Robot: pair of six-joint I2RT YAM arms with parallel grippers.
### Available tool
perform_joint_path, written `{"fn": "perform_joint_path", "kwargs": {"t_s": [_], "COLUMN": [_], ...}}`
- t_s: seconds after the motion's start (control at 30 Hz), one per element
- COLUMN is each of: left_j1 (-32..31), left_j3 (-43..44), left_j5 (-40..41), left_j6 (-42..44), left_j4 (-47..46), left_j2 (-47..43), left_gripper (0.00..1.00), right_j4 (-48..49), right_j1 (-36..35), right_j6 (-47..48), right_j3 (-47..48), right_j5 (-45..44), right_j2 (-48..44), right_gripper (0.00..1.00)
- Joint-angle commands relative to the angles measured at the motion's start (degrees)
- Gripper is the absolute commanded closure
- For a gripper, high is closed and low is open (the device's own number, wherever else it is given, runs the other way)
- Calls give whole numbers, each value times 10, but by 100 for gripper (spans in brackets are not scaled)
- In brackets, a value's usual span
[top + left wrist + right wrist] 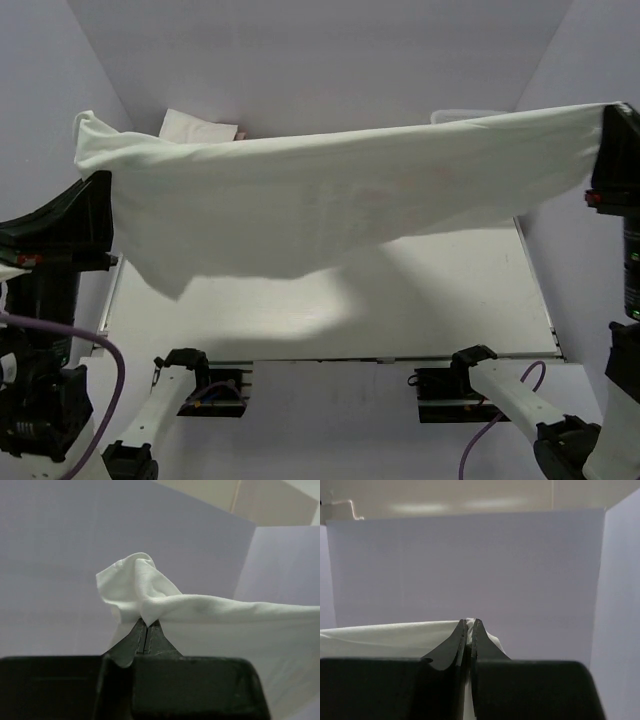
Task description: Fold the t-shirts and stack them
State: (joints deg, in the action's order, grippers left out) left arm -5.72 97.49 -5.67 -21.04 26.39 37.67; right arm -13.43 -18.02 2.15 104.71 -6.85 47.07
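Note:
A white t-shirt (340,195) hangs stretched in the air across the table, held at both ends, with a faint print showing through its middle. My left gripper (100,178) is shut on its left end; in the left wrist view the cloth (145,597) bunches above the closed fingertips of the left gripper (148,624). My right gripper (606,115) is shut on the right end; in the right wrist view the cloth (385,637) runs off to the left from the right gripper (470,622). Another white folded t-shirt (195,127) lies at the back left, partly hidden.
The white table (450,300) lies below the hanging shirt, its front edge near the arm bases. Pale walls enclose the back and both sides. A pale rim of something (455,115) shows at the back right behind the shirt.

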Motion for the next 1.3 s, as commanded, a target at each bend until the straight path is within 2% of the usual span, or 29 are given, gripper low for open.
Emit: {"fn": "perform_joint_path", "kwargs": {"t_s": [0.0,0.07,0.17,0.3,0.37,0.47,0.6,0.63,0.67,0.7,0.73,0.77,0.8,0.83,0.87,0.97,1.13,1.27], "left_j1": [6,6,6,-1,8,8,8,8,8,8,8,8,8,8,8,3,-3,-3], "left_j3": [57,57,0,-90,-149,-243,-318,-327,-327,-318,-285,-264,-245,-228,-206,-206,-243,-275], "left_j5": [-6,-15,2,103,103,76,88,88,88,94,102,114,137,149,158,174,150,118], "left_j6": [3,3,-23,-53,-60,-67,-83,-83,-83,-83,-78,-78,-78,-78,-78,-78,-72,-72], "left_j4": [14,14,9,2,-4,-61,-118,-118,-118,-108,-67,-42,-18,15,23,17,-1,-14], "left_j2": [27,44,92,180,239,290,388,432,458,484,539,564,585,602,614,621,576,518], "left_gripper": [100,100,100,99,98,93,90,74,62,44,23,17,13,2,0,0,0,0], "right_j4": [24,38,61,123,152,206,235,238,241,238,235,228,197,181,168,137,106,91], "right_j1": [4,4,4,5,7,9,17,19,25,26,27,28,29,31,31,28,27,28], "right_j6": [53,62,54,43,46,44,7,1,-3,-7,-9,-17,-18,-33,-38,-48,-58,-88], "right_j3": [18,9,-11,-81,-121,-189,-252,-266,-274,-276,-275,-262,-255,-246,-222,-225,-240,-267], "right_j5": [-42,-56,-69,-97,-116,-139,-130,-126,-113,-94,-85,-84,-77,-59,-54,-26,17,18], "right_j2": [21,36,89,166,215,270,354,402,419,455,490,505,547,565,571,580,556,514], "right_gripper": [100,100,100,100,100,100,100,100,96,88,59,42,31,26,17,10,10,10]}}
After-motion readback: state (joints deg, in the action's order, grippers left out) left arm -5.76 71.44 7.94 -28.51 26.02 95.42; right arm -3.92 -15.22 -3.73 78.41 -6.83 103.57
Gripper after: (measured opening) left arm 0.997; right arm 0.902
